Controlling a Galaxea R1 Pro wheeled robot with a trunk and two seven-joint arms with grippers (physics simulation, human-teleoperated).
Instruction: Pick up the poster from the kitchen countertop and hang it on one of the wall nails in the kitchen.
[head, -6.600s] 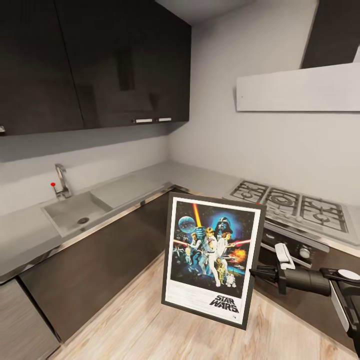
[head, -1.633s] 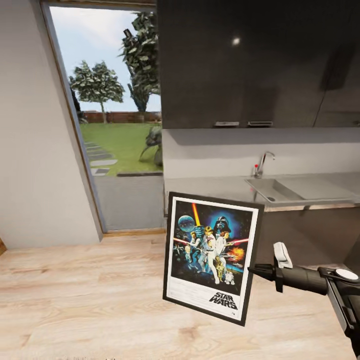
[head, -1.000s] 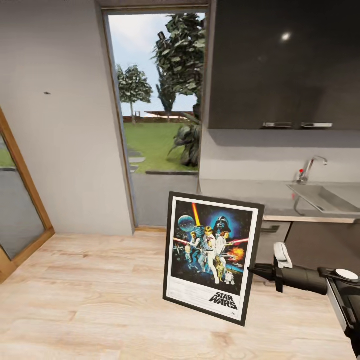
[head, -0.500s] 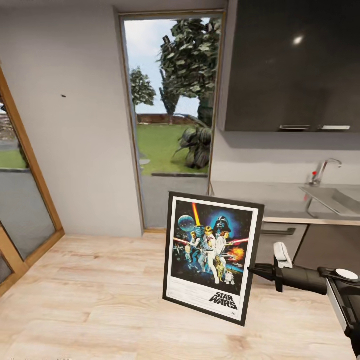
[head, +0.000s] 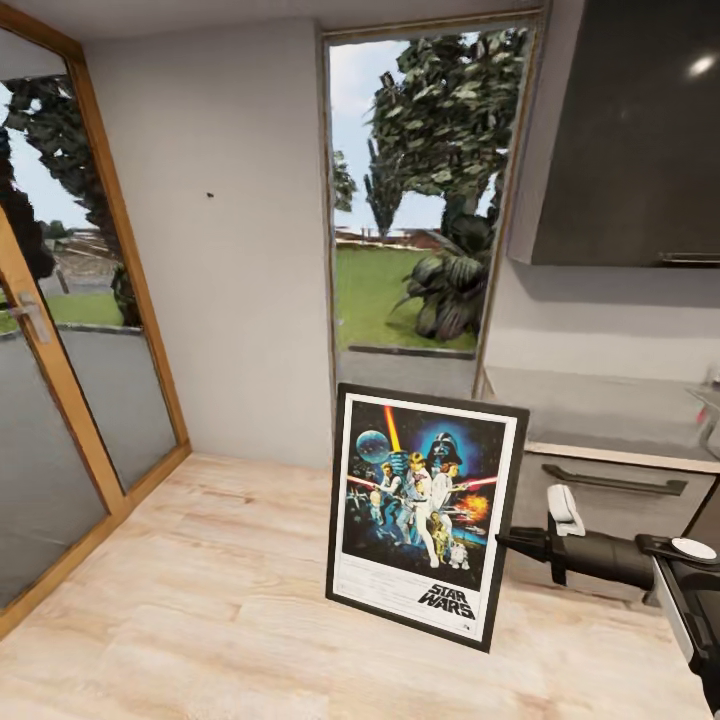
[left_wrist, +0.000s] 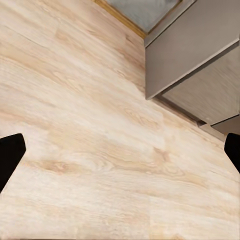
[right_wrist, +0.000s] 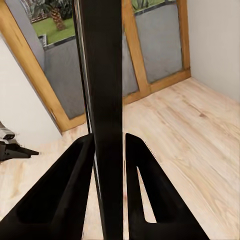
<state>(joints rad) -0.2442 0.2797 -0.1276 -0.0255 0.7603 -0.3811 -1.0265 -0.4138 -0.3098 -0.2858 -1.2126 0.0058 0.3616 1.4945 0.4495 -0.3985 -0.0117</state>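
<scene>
Our view has swung onto the wall nail (head: 210, 195); right gripper (right_wrist: 107, 150) pinches the poster (head: 424, 510), so we approach slowly, keeping it upright.

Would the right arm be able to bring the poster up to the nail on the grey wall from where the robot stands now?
Probably not yet. The right gripper grips the poster low over the floor, while the nail sits high on the far wall; nothing blocks the way.

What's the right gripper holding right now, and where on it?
The right gripper pinches the black-framed Star Wars poster by its right side edge, near the lower part. Left gripper holds nothing.
</scene>
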